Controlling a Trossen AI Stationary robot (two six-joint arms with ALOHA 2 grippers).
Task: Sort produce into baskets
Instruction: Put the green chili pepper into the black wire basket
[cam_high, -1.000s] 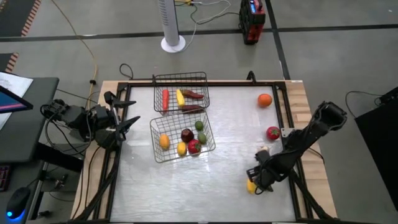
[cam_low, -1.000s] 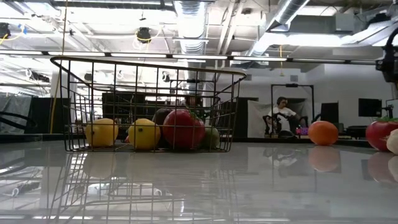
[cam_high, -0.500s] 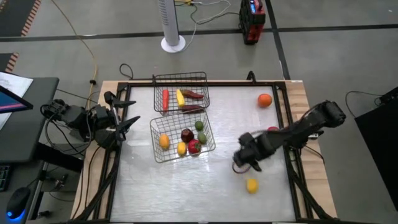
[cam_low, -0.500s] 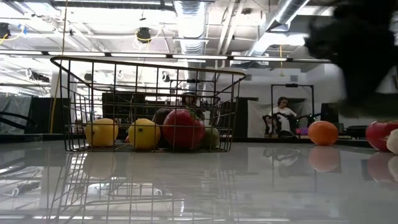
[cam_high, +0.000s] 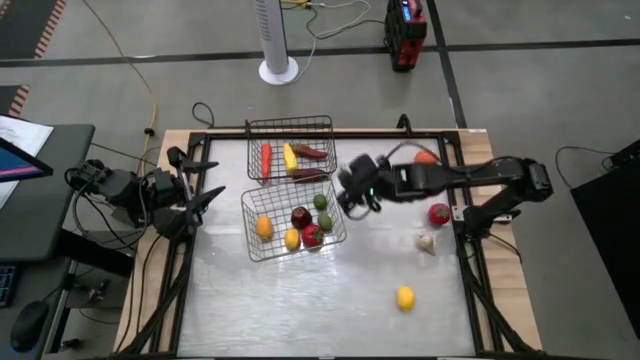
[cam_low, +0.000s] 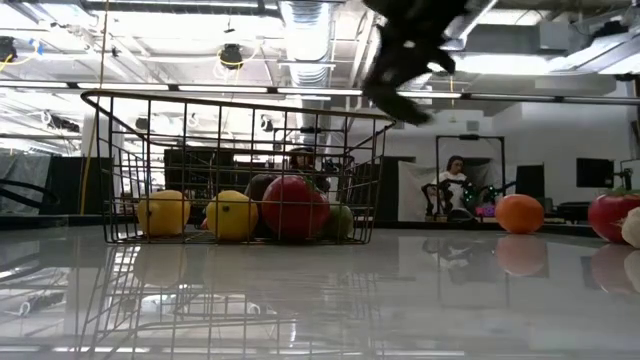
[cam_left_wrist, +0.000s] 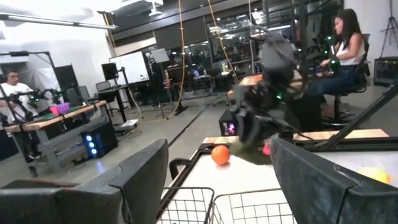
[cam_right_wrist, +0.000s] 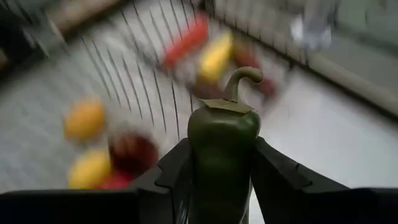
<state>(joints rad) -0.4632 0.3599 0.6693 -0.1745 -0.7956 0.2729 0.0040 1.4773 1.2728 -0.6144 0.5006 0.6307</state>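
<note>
Green pepper (cam_right_wrist: 222, 140), pinched by right gripper (cam_right_wrist: 217, 171), seemingly hidden overhead (high view).

A wire-mesh basket (cam_low: 150, 140) stands on the glossy table (cam_low: 320, 300), holding two lemons (cam_low: 163, 213), a red apple (cam_low: 295, 208) and a green fruit (cam_low: 342, 220). The right gripper (cam_low: 400, 60) hangs above its right rim. An orange (cam_low: 519, 213) and a tomato (cam_low: 612, 217) lie apart, right.
</note>
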